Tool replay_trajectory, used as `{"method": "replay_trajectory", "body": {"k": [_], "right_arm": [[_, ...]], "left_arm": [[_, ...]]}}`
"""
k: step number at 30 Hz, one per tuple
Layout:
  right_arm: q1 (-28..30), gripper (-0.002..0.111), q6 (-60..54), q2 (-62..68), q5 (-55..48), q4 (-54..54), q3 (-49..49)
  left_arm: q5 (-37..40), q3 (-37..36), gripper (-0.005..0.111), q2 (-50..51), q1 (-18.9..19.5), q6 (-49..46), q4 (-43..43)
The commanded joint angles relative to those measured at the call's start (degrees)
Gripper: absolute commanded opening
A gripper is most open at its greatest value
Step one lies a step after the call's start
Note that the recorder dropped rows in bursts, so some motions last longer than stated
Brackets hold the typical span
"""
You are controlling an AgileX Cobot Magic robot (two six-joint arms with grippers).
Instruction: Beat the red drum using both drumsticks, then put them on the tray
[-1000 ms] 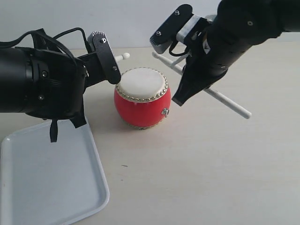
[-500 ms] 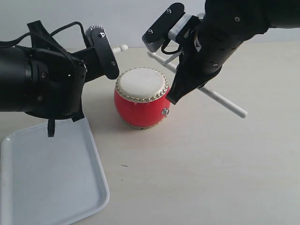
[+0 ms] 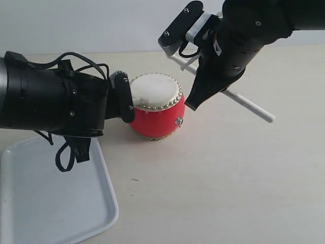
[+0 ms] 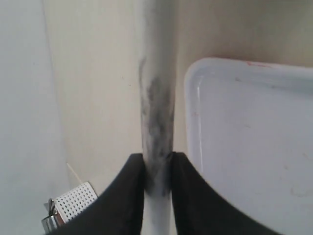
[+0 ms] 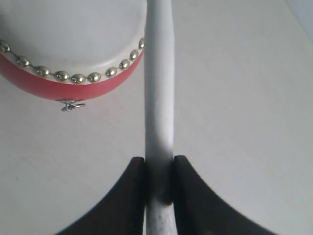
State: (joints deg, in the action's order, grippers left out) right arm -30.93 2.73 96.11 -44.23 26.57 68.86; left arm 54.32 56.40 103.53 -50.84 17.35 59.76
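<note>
The red drum (image 3: pixel 155 108) with its cream top stands mid-table. My left gripper (image 3: pixel 124 97) sits low against the drum's left side, shut on a scuffed drumstick (image 4: pixel 156 98); in the exterior view my arm hides all but the tip of that stick. The left wrist view shows the gripper (image 4: pixel 157 160) clamped on the stick beside the white tray (image 4: pixel 254 147). My right gripper (image 3: pixel 199 94) hovers at the drum's right, shut on the other drumstick (image 3: pixel 249 108), which slants from behind the drum down to the right. In the right wrist view this gripper (image 5: pixel 159 164) holds the stick (image 5: pixel 159 73) alongside the drum's (image 5: pixel 73 49) studded rim.
The white tray (image 3: pixel 51 203) lies at the front left, partly under my left arm. A small perforated metal part (image 4: pixel 73 200) shows in the left wrist view. Bare beige table (image 3: pixel 218 183) stretches in front and to the right of the drum.
My left arm has dropped at the drum's left side, bringing its stick's tip from behind the drum down to the drum's top. My right arm has shifted slightly, its stick's far end moving a little right.
</note>
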Motion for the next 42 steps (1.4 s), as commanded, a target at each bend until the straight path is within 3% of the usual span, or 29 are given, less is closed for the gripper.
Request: {"method": "replay_trajectory", "body": {"k": [1,5,12,17,22,25,28,30,42], "right_arm": [[-0.1,0.000,-0.8,1.6,-1.6,-2.1,0.4],[-0.1,0.000,-3.1,5.9,-5.2,-3.9,0.4],[-0.1,0.000,-2.7,10.2,-5.9,-4.0,1.3],[-0.1,0.000,-2.3,3.9,-8.9,-4.8,5.8],[-0.1,0.000,-2.1,-0.3,-9.0,-4.1,7.0],[-0.1,0.000,-0.7,-0.1,-8.7,-4.2,7.0],[-0.1,0.000,-0.9,2.4,-9.4,-5.9,6.9],[-0.1,0.000,-1.2,4.5,-9.6,-7.2,6.9],[-0.1,0.000,-4.7,13.7,-10.1,-10.6,6.9]], "left_arm": [[2.9,0.2,0.000,-0.8,0.1,10.5,6.1],[7.9,0.2,0.000,-3.4,0.1,14.7,12.1],[7.4,0.2,0.000,-6.6,0.1,14.0,11.6],[-1.1,0.2,0.000,-0.6,0.6,10.9,8.4],[-2.0,0.2,0.000,7.6,0.6,8.4,8.8],[0.7,0.3,0.000,8.0,0.6,10.8,10.7],[9.9,0.3,0.000,5.7,0.6,16.5,16.1],[12.2,0.3,0.000,3.8,0.6,16.5,16.7],[12.6,0.3,0.000,-3.6,0.6,16.1,15.2]]}}
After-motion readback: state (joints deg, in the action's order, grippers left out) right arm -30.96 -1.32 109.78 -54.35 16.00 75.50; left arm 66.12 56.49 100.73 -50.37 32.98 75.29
